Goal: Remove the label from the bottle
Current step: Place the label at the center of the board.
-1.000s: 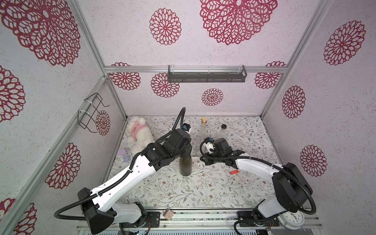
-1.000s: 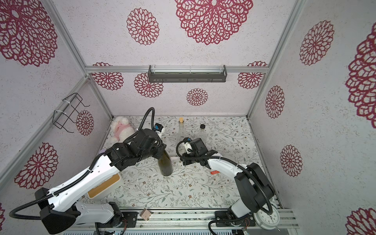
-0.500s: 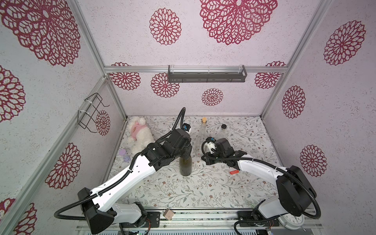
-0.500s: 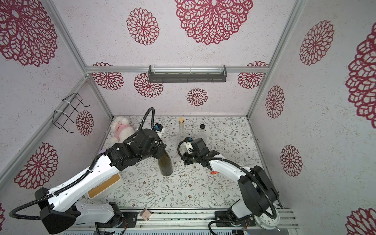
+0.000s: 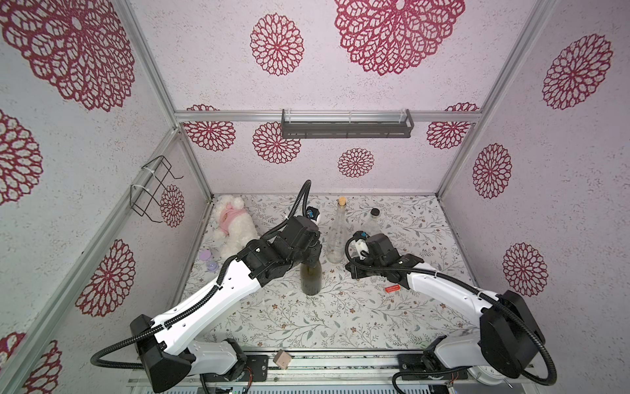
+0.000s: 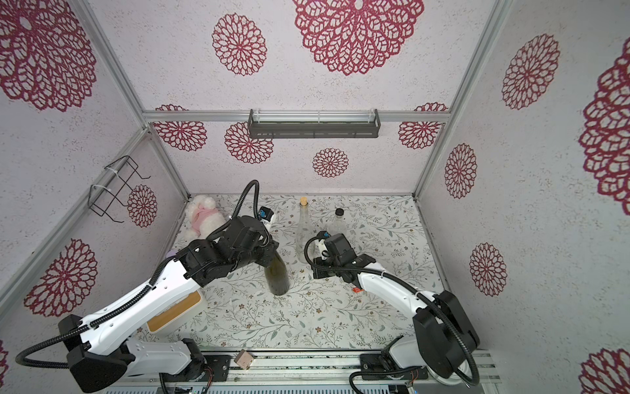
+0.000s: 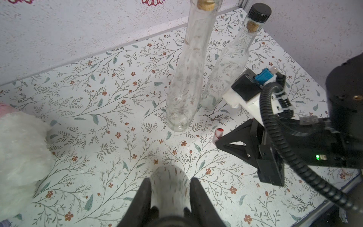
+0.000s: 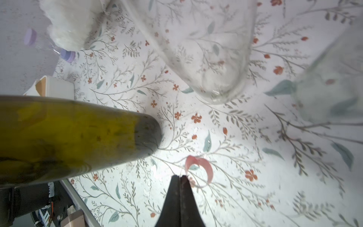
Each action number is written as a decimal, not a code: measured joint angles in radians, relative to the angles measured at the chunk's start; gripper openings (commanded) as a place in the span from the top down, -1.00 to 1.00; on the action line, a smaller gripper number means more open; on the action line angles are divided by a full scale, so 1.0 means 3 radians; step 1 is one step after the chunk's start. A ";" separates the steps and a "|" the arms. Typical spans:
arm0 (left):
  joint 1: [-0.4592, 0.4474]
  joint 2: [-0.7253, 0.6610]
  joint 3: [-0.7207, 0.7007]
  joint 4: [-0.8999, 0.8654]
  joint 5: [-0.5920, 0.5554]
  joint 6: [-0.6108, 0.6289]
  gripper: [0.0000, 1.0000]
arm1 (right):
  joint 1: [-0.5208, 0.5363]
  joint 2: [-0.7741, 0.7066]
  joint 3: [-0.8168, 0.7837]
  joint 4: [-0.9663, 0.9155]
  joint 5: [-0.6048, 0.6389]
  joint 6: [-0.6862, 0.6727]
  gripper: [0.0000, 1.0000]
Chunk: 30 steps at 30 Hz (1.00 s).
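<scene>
An olive-green bottle [image 5: 311, 280] [image 6: 278, 278] stands upright mid-table. My left gripper [image 5: 311, 260] [image 7: 170, 181] is shut on the bottle's neck [image 7: 170, 175], one black finger on each side. My right gripper [image 8: 181, 176] [image 5: 351, 269] hovers low over the table just right of the green bottle [image 8: 78, 133], apart from it. It is shut on a thin curled pink-red label [image 8: 200, 165]. In the left wrist view the label [image 7: 219, 133] shows at the right gripper's tip. In both top views the label is hidden by the gripper.
A tall clear corked bottle [image 5: 335, 235] and a shorter black-capped clear bottle [image 5: 373, 221] stand behind the right gripper. There is a white plush toy [image 5: 233, 225] at the back left. A small red sticker [image 5: 392, 289] lies under the right arm, and a white box with a wooden lid [image 6: 174, 314] stands front left.
My right gripper has drawn slightly to the right, away from the green bottle. The left arm and the bottle have stayed put.
</scene>
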 measured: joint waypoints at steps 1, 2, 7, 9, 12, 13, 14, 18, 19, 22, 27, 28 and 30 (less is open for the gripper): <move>0.0000 0.0000 0.0000 0.0000 0.0000 0.0000 0.72 | -0.0001 -0.0058 -0.0003 -0.0132 0.0024 0.0019 1.00; 0.0000 0.0000 0.0000 0.0001 0.0000 0.0000 0.72 | -0.0004 -0.0104 -0.0013 -0.0231 0.0039 0.0034 1.00; 0.0000 0.0000 0.0000 0.0005 0.0004 0.0000 0.72 | -0.0006 -0.0366 -0.0169 -0.0856 0.0093 0.0164 1.00; 0.0000 0.0000 0.0000 0.0011 0.0010 0.0000 0.72 | -0.0006 -0.0460 -0.0259 -0.1064 0.0094 0.0209 1.00; 0.0000 0.0000 0.0000 0.0025 0.0027 0.0000 0.72 | -0.0006 -0.0553 -0.0394 -0.1282 0.0070 0.0268 1.00; 0.0000 0.0001 0.0000 0.0028 0.0039 0.0000 0.72 | -0.0006 -0.0571 -0.0440 -0.1334 0.0064 0.0281 1.00; 0.0000 0.0000 0.0000 0.0032 0.0047 0.0001 0.72 | -0.0006 -0.0576 -0.0478 -0.1376 0.0057 0.0287 1.00; 0.0000 0.0000 0.0000 0.0041 0.0062 0.0006 0.72 | -0.0006 -0.0512 -0.0612 -0.1434 -0.0001 0.0289 1.00; 0.0000 0.0000 0.0000 0.0043 0.0066 0.0008 0.72 | -0.0006 -0.0465 -0.0627 -0.1427 -0.0011 0.0289 1.00; -0.0001 0.0000 -0.0001 0.0050 0.0080 0.0008 0.72 | -0.0006 -0.0286 -0.0636 -0.1359 -0.0042 0.0284 1.00; 0.0000 0.0000 -0.0020 0.0093 0.0083 0.0008 0.72 | -0.0006 -0.0046 -0.0633 -0.1227 -0.0083 0.0253 1.00; 0.0000 0.0000 -0.0022 0.0098 0.0084 0.0006 0.72 | -0.0006 0.0001 -0.0627 -0.1204 -0.0084 0.0251 1.00; 0.0000 0.0000 -0.0022 0.0098 0.0086 0.0006 0.72 | -0.0006 0.0076 -0.0614 -0.1156 -0.0090 0.0242 1.00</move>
